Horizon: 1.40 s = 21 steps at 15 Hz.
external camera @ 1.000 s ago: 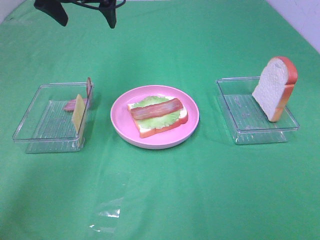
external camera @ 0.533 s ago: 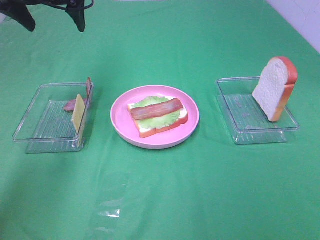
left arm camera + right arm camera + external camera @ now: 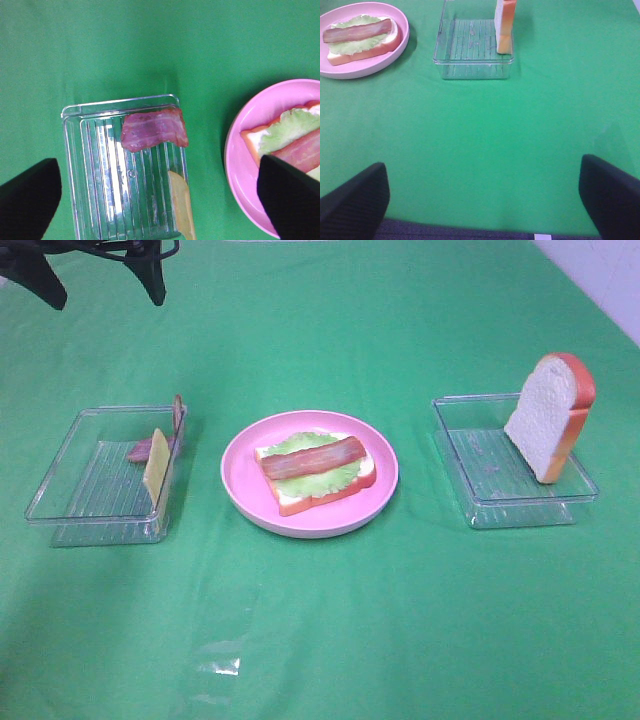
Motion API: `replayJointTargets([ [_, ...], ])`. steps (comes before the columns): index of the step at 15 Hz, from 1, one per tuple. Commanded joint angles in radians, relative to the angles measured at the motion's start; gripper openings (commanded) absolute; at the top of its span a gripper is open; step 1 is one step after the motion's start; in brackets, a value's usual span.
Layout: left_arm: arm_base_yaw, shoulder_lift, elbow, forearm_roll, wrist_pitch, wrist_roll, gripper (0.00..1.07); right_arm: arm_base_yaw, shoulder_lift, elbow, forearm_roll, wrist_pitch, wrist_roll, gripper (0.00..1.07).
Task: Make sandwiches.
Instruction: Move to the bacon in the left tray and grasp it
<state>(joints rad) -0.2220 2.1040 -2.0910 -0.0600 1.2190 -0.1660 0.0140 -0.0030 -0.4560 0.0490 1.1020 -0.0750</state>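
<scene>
An open sandwich [image 3: 315, 468] lies on the pink plate [image 3: 240, 495]: a bread slice, lettuce and a bacon strip on top. It also shows in the left wrist view [image 3: 295, 135] and in the right wrist view [image 3: 360, 37]. A second bread slice [image 3: 550, 415] stands upright in the right clear tray [image 3: 480, 505]. A bacon strip [image 3: 154, 129] and a yellow cheese square [image 3: 182, 207] sit in the left clear tray [image 3: 75, 150]. My left gripper [image 3: 98, 285] is open and empty, high above the far left. My right gripper [image 3: 482, 197] is open and empty, near the table's front edge.
A green cloth covers the table. A small shiny scrap of clear plastic [image 3: 220, 665] lies on it at the front left. A white wall [image 3: 610, 270] borders the far right corner.
My left gripper has moved slightly left, further toward the far left corner. The food, plate and trays have not moved.
</scene>
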Motion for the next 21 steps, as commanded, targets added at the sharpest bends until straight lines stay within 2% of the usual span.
replayJointTargets([
  [1, -0.002, 0.046, 0.004, -0.040, 0.078, -0.005, 0.98, -0.001, -0.032, 0.003, 0.002, -0.004, -0.006, 0.98],
  [5, -0.004, 0.131, 0.004, -0.092, 0.060, -0.005, 0.98, -0.001, -0.032, 0.003, 0.002, -0.004, -0.006, 0.98],
  [10, -0.004, 0.201, 0.004, -0.099, 0.007, -0.005, 0.98, -0.001, -0.032, 0.003, 0.002, -0.004, -0.006, 0.98],
  [12, -0.004, 0.225, 0.004, -0.098, -0.026, -0.023, 0.98, -0.001, -0.032, 0.003, 0.002, -0.004, -0.006, 0.98],
  [16, -0.004, 0.263, 0.004, -0.078, -0.063, -0.101, 0.98, -0.001, -0.032, 0.003, 0.002, -0.004, -0.006, 0.98],
  [21, -0.004, 0.271, 0.004, -0.078, -0.071, -0.111, 0.98, -0.001, -0.032, 0.003, 0.002, -0.004, -0.006, 0.98],
])
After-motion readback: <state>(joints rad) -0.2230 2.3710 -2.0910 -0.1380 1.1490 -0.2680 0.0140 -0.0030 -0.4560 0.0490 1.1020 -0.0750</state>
